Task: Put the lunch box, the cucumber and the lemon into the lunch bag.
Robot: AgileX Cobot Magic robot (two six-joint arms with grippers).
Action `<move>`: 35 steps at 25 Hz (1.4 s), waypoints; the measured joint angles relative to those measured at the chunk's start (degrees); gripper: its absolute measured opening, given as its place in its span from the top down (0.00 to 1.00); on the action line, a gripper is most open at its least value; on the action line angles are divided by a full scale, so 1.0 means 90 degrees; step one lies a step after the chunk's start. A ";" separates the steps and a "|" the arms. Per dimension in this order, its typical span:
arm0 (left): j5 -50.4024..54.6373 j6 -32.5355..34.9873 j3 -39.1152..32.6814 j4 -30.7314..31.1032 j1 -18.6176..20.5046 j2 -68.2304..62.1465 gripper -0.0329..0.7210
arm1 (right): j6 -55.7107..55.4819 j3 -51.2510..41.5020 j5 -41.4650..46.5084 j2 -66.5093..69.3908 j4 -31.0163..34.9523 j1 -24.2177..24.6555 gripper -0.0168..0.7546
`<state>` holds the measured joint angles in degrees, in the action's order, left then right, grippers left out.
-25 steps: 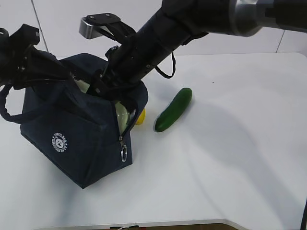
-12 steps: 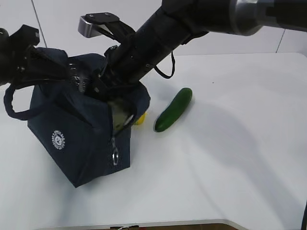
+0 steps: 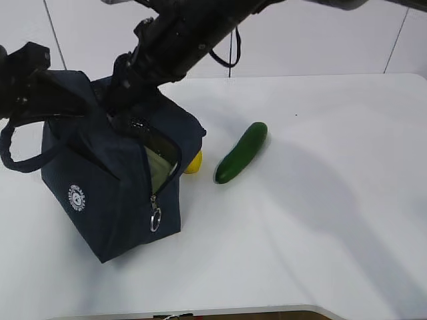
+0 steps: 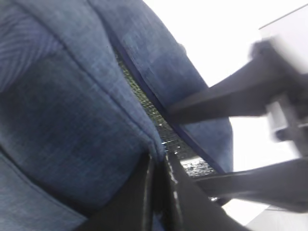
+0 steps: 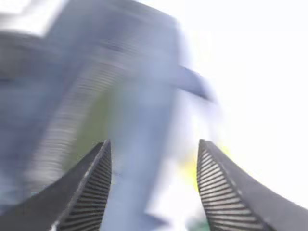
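The navy lunch bag (image 3: pixel 110 183) stands on the white table, its top zipper open. The lunch box (image 3: pixel 159 171) shows pale green inside the opening. The lemon (image 3: pixel 195 162) lies against the bag's right side, and the cucumber (image 3: pixel 241 152) lies just right of it. My left gripper (image 3: pixel 85 105) is shut on the bag's top edge (image 4: pixel 144 130). My right gripper (image 3: pixel 123 83) is open and empty just above the bag's opening. The right wrist view is blurred: my right gripper (image 5: pixel 154 154) is spread over blue fabric (image 5: pixel 139 120), with a yellow smear where the lemon (image 5: pixel 190 173) lies.
The bag's loop handle (image 3: pixel 17 163) hangs at the left, and the zipper's ring pull (image 3: pixel 155 220) dangles at its front corner. The white table (image 3: pixel 320 200) stretches to the right. The right arm (image 3: pixel 193 27) crosses above the bag.
My right gripper has lifted up out of the bag's opening, leaving the lunch box inside. The bag has tipped more upright and shifted slightly left.
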<state>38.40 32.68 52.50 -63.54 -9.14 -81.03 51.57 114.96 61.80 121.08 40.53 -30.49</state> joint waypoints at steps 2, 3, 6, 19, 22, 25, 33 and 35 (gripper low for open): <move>0.0027 0.0000 0.0000 0.0037 0.0143 0.0000 0.97 | -0.0380 0.0329 0.0115 0.0000 -0.0456 -0.0013 0.39; 0.0052 0.0000 0.0000 0.0062 0.0209 0.0000 0.97 | -0.0605 0.0491 0.0144 0.0000 -0.0790 -0.0013 0.39; 0.0212 0.0000 0.0000 0.0091 0.0448 0.0000 0.97 | -0.1728 0.0838 0.0237 0.0000 -0.1886 -0.0013 0.39; 0.0615 0.0015 0.0000 0.0447 0.0752 0.0000 0.97 | -0.8268 0.0986 0.1022 0.0021 -0.6676 -0.0013 0.39; 0.0716 0.0019 0.0000 0.0451 0.0752 0.0000 0.97 | -0.9167 0.0986 0.1045 0.0129 -0.7201 -0.0013 0.39; 0.0737 0.0019 0.0000 0.0451 0.0752 0.0000 0.97 | -0.9829 0.0986 0.1050 0.0337 -0.7096 -0.0013 0.39; 0.0821 0.0019 0.0000 0.0451 0.0752 0.0000 0.97 | -1.0524 0.0986 0.1050 0.0751 -0.6725 -0.0013 0.38; 0.0836 0.0029 0.0000 0.0451 0.0752 0.0000 0.97 | -1.0534 0.0986 0.1050 0.0792 -0.6786 -0.0013 0.35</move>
<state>45.92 32.94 52.50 -59.48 -2.37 -81.03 -43.24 123.83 71.25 128.20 -20.55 -30.61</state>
